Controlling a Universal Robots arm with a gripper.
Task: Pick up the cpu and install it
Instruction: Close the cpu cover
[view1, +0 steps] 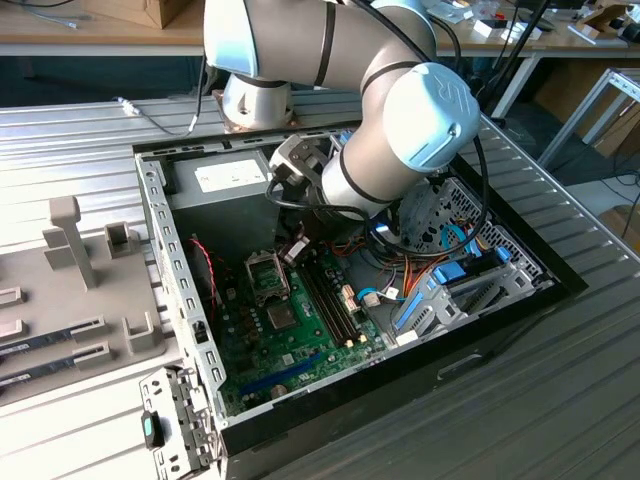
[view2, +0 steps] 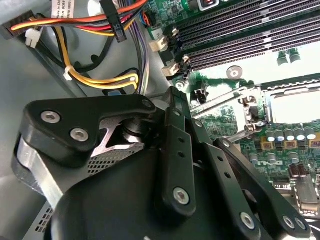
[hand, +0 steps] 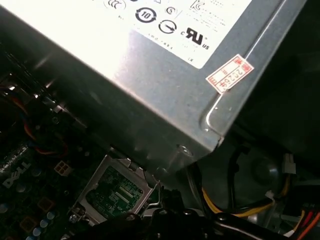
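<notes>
Cpu location: cannot tell. Tips of jaws hidden under black gripper linkage (view2: 175, 165), so grip state unknown too. Just beyond, hinged silver metal socket frame (view2: 250, 107) on green motherboard (view1: 290, 345), apparently open. Further out, yellow-orange wire bundle (view2: 95, 80) and grey metal power-supply box (hand: 165, 100), both near wrist. Risks: skewed placement bending socket pins; wrist snagging wires or clipping box.

We see a green motherboard (view1: 290, 345) below the claw, black memory slots (view2: 240, 37) running in stripes beside it, and a silver socket frame (hand: 117, 192). The power supply (hand: 165, 100) above is grey with a white label (plus a red-and-white sticker (hand: 230, 73)). Nearby cables (view2: 95, 75) are yellow, orange, red, black.
</notes>
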